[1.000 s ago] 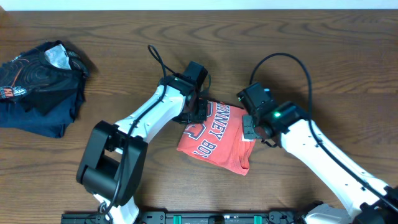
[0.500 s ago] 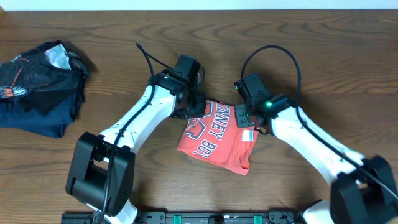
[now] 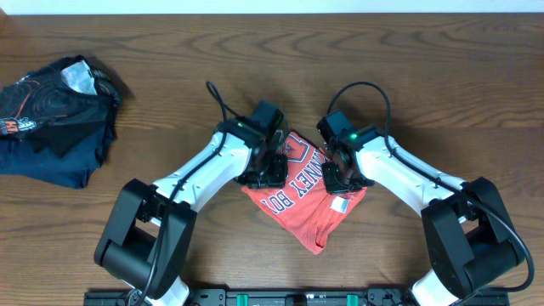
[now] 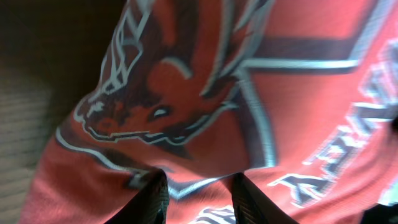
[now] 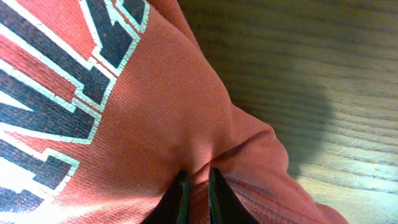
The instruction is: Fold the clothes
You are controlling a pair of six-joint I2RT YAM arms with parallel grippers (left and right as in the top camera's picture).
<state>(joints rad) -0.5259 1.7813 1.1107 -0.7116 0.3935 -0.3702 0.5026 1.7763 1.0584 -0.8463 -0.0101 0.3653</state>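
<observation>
The coral-red T-shirt (image 3: 302,204) with white-outlined navy block lettering is bunched at the table's middle and tapers to a point toward the front edge. A small white tag (image 3: 340,204) shows near its right side. My left gripper (image 3: 270,167) is at the shirt's upper left. In the left wrist view its fingers (image 4: 200,202) stand a little apart with the printed fabric (image 4: 186,93) filling the gap. My right gripper (image 3: 340,176) is at the upper right. Its fingers (image 5: 196,193) are pinched shut on a fold of the shirt (image 5: 155,112).
A pile of dark navy clothes (image 3: 51,119) lies at the far left of the brown wooden table (image 3: 442,93). Both arms reach in from the front edge and meet over the shirt.
Both grippers have moved closer together and toward the front. The shirt has been pulled from a flat rectangle into a bunched triangle lying between them.
</observation>
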